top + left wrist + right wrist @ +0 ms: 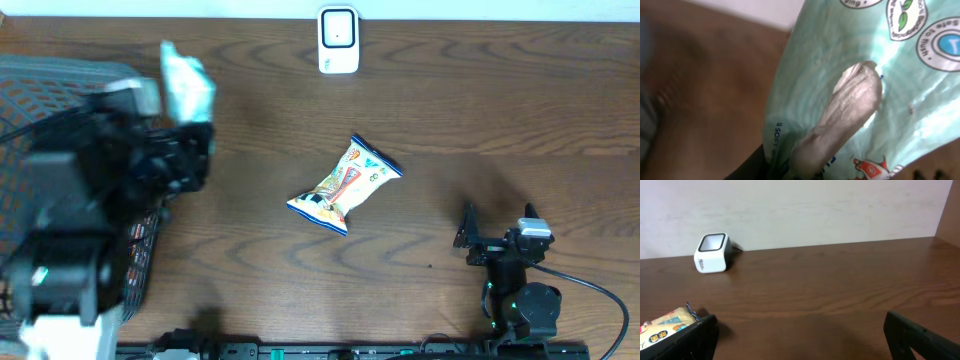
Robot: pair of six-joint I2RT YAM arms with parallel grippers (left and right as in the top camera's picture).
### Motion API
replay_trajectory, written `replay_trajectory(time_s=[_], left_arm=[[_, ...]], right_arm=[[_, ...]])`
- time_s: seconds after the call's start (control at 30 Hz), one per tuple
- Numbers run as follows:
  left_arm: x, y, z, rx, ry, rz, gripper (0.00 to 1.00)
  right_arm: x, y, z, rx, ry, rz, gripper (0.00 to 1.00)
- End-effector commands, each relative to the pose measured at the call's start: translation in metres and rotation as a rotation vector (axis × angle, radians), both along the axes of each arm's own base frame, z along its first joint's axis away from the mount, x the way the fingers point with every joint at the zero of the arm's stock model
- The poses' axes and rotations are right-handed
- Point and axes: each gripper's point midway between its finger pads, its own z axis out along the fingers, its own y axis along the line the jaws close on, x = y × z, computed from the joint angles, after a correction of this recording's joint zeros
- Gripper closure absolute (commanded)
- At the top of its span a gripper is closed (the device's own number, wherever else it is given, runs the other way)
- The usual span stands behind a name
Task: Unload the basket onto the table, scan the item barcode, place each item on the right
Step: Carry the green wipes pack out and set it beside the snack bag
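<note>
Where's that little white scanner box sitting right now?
From overhead, the white scanner stands at the far edge of the table, about midway along it, beyond the colourful snack bag lying mid-table.

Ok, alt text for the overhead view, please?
The left gripper holds a mint-green packet near a mesh basket at left. A snack bag lies central on the table, a white scanner stands at the far edge, and the right gripper sits open and empty.
</note>
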Motion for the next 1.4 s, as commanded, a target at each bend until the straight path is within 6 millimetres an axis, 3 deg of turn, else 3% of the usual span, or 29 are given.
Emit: replay_trajectory(time_s=[0.0, 0.13, 0.17, 0.43, 0.73, 0.9, 0.93, 1.0, 1.07, 1.1, 1.3, 1.37], left_arm=[[0.016, -0.012, -0.049, 0.096, 0.128, -0.021, 0.67], [0.031, -0.033, -0.087, 0.145, 0.243, -0.074, 0.67], [0.038, -0.038, -0.107, 0.179, 0.299, -0.081, 0.67], [0.06, -0.058, -0.188, 0.267, 0.502, -0.121, 0.67], [0.074, -0.072, -0.266, 0.31, 0.655, -0.154, 0.67], [0.075, -0.08, -0.297, 0.326, 0.704, -0.174, 0.67], [0.076, -0.082, -0.301, 0.329, 0.707, -0.179, 0.66], [0.077, -0.083, -0.306, 0.332, 0.709, -0.182, 0.46], [0.078, -0.083, -0.306, 0.332, 0.706, -0.182, 0.09], [0.078, -0.083, -0.303, 0.331, 0.703, -0.181, 0.02], [0.08, -0.069, -0.267, 0.401, 0.665, -0.158, 0.02], [0.078, -0.059, -0.241, 0.439, 0.631, -0.124, 0.02]], right_arm=[[0.0, 0.002, -0.001, -0.016, 0.002, 0.008, 0.01], [0.0, 0.002, -0.001, -0.016, 0.002, 0.008, 0.01], [0.0, 0.002, -0.001, -0.016, 0.002, 0.008, 0.01], [0.0, 0.002, -0.001, -0.016, 0.002, 0.008, 0.01], [0.0, 0.002, -0.001, -0.016, 0.002, 0.008, 0.01], [0.0, 0.002, -0.001, -0.016, 0.002, 0.008, 0.01], [0.0, 0.002, -0.001, -0.016, 0.002, 0.008, 0.01], [0.0, 0.002, -0.001, -0.016, 0.002, 0.008, 0.01], [0.0, 0.002, -0.001, -0.016, 0.002, 0.008, 0.01], [0.0, 0.002, -0.001, -0.016, 0.002, 0.008, 0.01], [0.0, 0.002, -0.001, -0.016, 0.002, 0.008, 0.01], [0.0, 0.002, -0.001, -0.016, 0.002, 0.008, 0.01]])
